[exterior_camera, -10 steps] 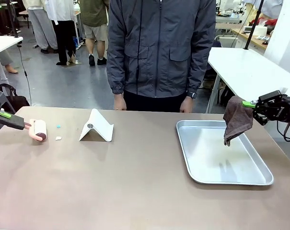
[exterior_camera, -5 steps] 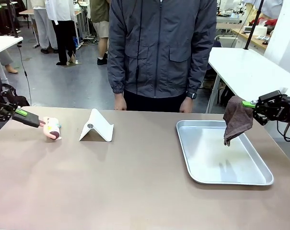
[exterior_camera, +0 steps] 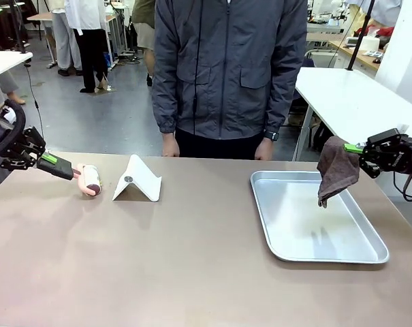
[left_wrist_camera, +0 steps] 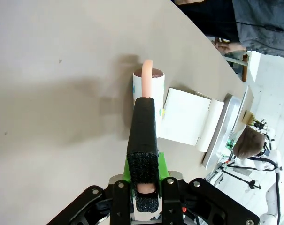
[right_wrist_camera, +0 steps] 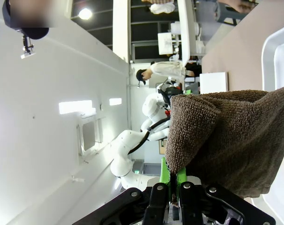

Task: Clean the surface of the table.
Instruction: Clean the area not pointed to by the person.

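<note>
The left gripper (exterior_camera: pixel 61 167) is clamping narrowly on the pink handle of a lint roller (exterior_camera: pixel 91 179), whose drum is sticking out just past the fingertips. In the left wrist view the gripper (left_wrist_camera: pixel 144 112) is covering part of the lint roller (left_wrist_camera: pixel 159 93), and the coloured marks on its white sheet are too small to read. Whether the drum is touching the top I cannot tell.

The table (exterior_camera: pixel 192 266) is lying under both grippers, brownish top facing up, its long axis running from one gripper across to the other. Its far edge is passing just beyond the left gripper's tips (the table's left end is close behind that wrist). A white folded stand (exterior_camera: pixel 137 180) is sitting just past the roller, roughly along the line of the fingers. Between the two grippers the top is lying mostly bare and wide.

The right gripper (exterior_camera: pixel 355 148) is pinching shut on a brown cloth (exterior_camera: pixel 336 170), which is hanging below its tips over a metal tray (exterior_camera: pixel 308 228). The tray's right rim is running near the table's right edge. In the right wrist view the cloth (right_wrist_camera: pixel 226 140) is draping across the gripper (right_wrist_camera: pixel 174 180).
</note>
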